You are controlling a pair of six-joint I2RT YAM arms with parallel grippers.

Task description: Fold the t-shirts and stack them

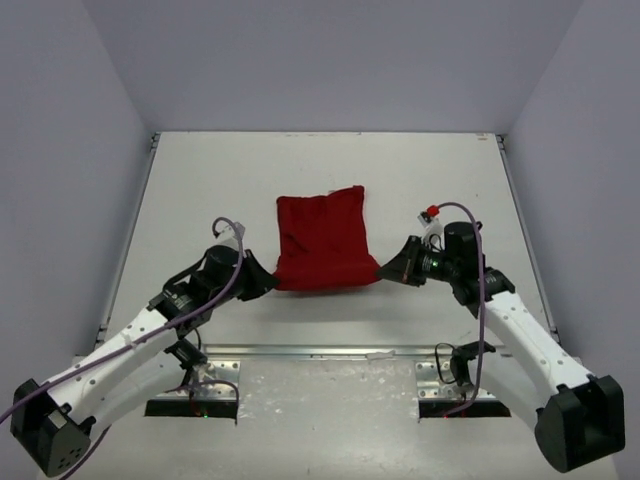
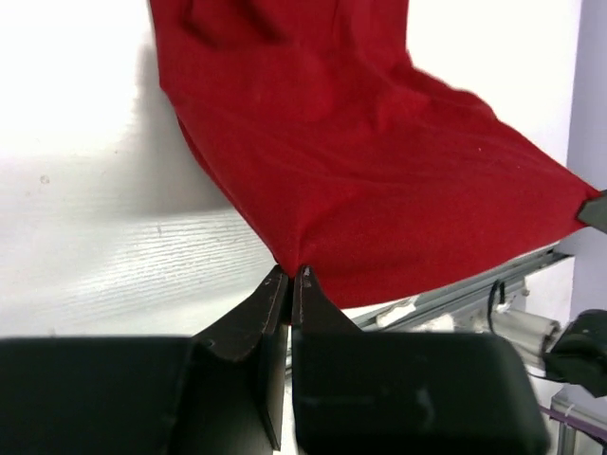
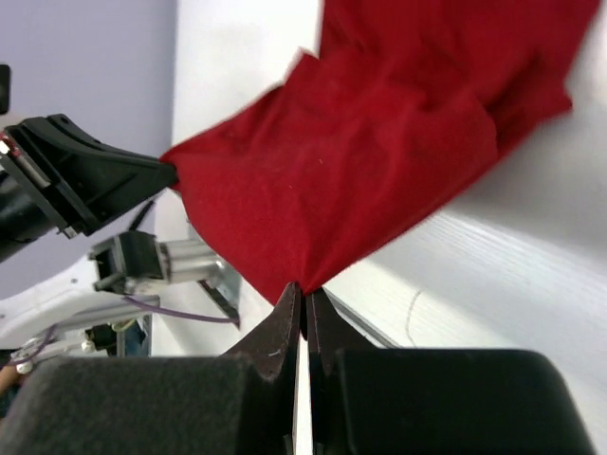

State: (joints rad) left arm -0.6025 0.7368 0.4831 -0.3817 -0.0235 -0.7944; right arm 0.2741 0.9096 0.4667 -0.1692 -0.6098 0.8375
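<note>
A single deep-red t-shirt sits in the middle of the top view on a white tabletop. It is doubled into a rough four-sided shape, a little wider at its lower edge than at its upper edge. The cloth is plain, soft and matte, with no print. Shallow creases and a small ruffle run along the upper edge.

The left end effector has its two black, wedge-shaped fingers pressed together, with the shirt's lower-left corner pinched between the tips. The right end effector is clamped the same way on the lower-right corner, its tips meeting with only a sliver of red between them.

In both wrist views the lower hem runs fairly taut from one pinched corner to the other. This edge is raised off the tabletop and throws a soft shadow beneath it, while the part toward the top of the frame lies slack in loose folds.

The tabletop looks smooth, with faint streaks in the left wrist view. A metal rail crosses the lower part of the top view, below the shirt. Purple cables loop along the white arm links, and pale grey-lilac walls close in the scene.
</note>
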